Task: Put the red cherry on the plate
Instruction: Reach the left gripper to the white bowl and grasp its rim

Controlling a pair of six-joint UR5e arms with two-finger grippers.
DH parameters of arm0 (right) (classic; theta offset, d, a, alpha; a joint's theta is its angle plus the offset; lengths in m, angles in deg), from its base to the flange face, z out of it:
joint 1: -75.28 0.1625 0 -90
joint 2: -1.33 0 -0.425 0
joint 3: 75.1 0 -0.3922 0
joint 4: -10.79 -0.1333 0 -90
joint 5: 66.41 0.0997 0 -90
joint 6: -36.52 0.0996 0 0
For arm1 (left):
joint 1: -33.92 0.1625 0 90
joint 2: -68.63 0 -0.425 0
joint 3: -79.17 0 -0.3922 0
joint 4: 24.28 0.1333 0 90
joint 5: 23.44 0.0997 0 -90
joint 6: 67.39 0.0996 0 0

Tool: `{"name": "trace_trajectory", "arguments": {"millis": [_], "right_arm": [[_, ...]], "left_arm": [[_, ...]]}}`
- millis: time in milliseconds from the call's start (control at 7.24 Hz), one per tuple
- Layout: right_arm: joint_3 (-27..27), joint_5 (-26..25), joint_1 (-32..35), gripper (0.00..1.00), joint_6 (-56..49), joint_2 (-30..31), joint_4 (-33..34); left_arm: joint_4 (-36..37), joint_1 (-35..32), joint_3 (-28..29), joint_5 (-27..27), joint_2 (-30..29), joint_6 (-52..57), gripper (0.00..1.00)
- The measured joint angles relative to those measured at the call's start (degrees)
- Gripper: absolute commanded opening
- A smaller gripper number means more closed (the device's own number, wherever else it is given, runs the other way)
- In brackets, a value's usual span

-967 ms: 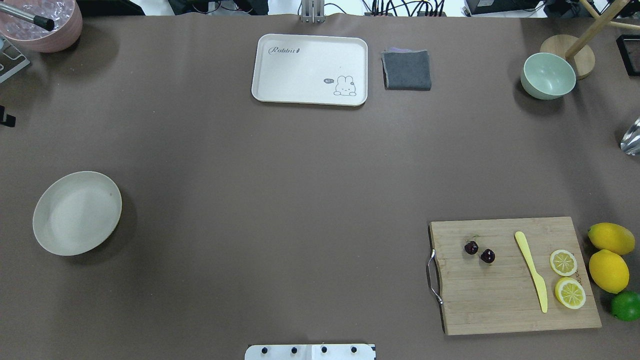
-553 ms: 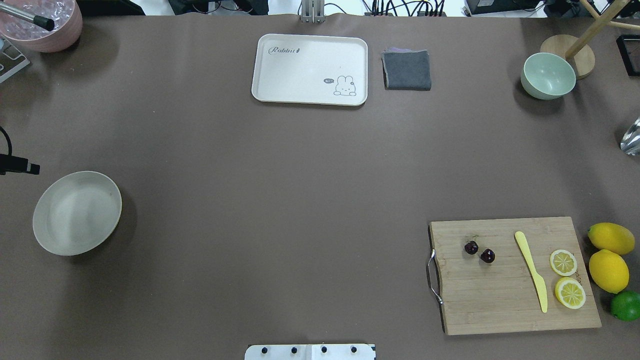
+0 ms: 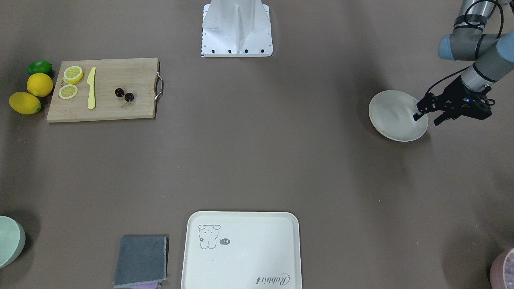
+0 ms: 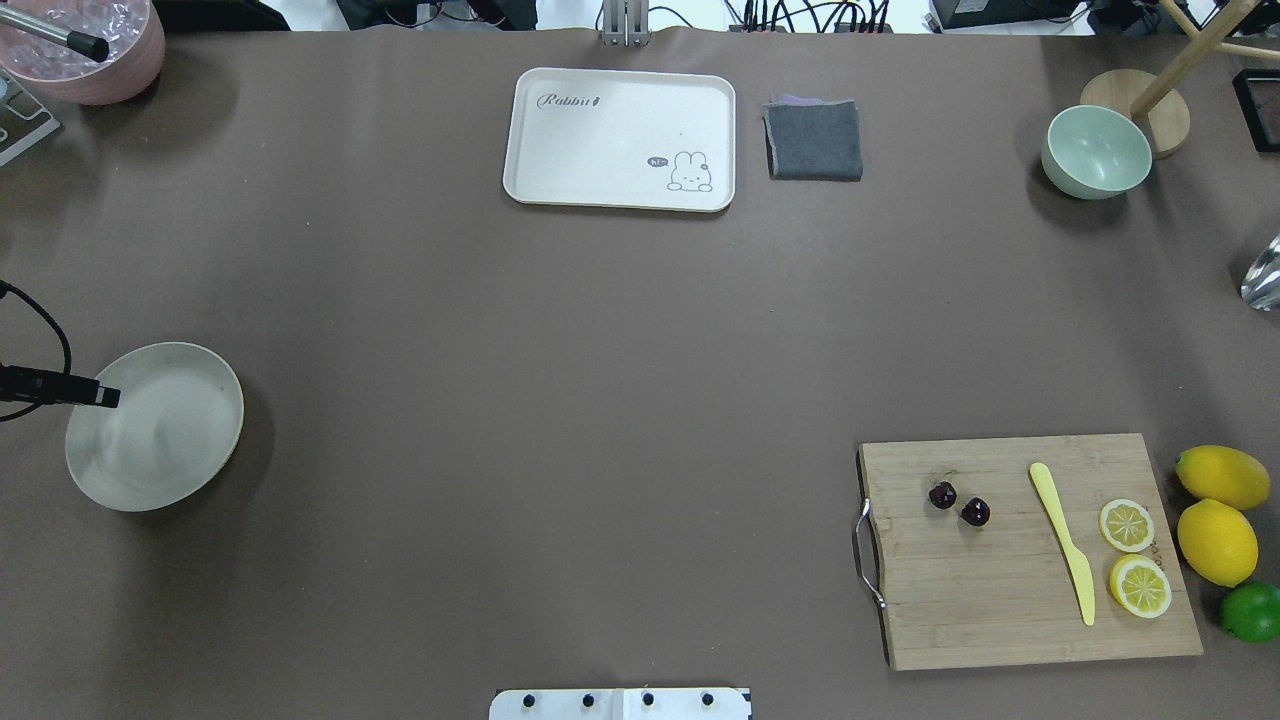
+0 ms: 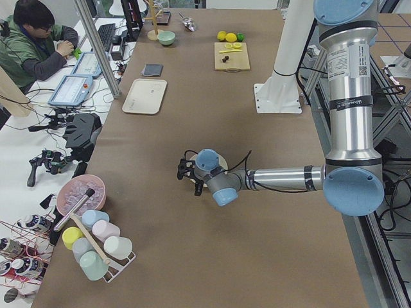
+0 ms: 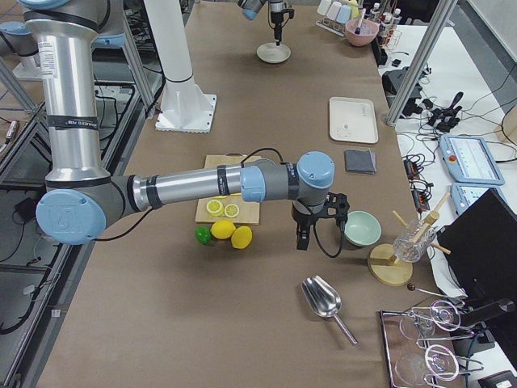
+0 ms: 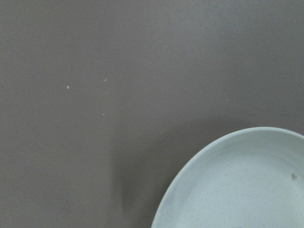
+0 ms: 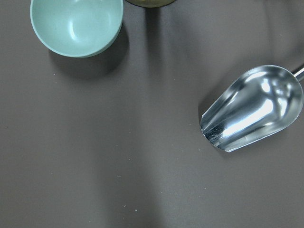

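While over plate (image 3: 391,122), left fingers (image 3: 422,108) apart

Props on the table (image 4: 600,400).
A cutting board (image 4: 1000,610) bearing a yellow knife (image 4: 1062,540) and lemon slices (image 4: 1127,525) is seen lower right, lemons (image 4: 1217,541) and a lime (image 4: 1252,611) just beside it; a tray (image 4: 600,140) and grey cloth (image 4: 814,140) are placed top centre.

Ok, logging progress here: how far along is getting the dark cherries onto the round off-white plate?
Done: nothing; the pair of dark maroon cherries lies on the wooden cutting board, and the round off-white plate is bare. In hand: the left gripper hovers open and empty at the plate's rim; the right gripper hangs near the pale green bowl. Left: grasp, carry, release.
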State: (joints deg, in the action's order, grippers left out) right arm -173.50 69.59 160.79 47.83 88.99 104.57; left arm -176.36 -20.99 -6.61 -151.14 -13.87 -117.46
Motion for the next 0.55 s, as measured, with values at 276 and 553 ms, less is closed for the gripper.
{"name": "trace_trajectory", "arguments": {"millis": [276,553], "right_arm": [[0.08,-0.03,-0.06,1.0,0.03,-0.33,0.0],[0.06,-0.04,-0.08,1.0,0.03,-0.44,0.0]], "left_arm": [[-0.05,0.61,0.05,-0.02,0.05,0.58,0.0],[0.0,0.62,0.25,-0.37,0.13,3.21,0.0]]}}
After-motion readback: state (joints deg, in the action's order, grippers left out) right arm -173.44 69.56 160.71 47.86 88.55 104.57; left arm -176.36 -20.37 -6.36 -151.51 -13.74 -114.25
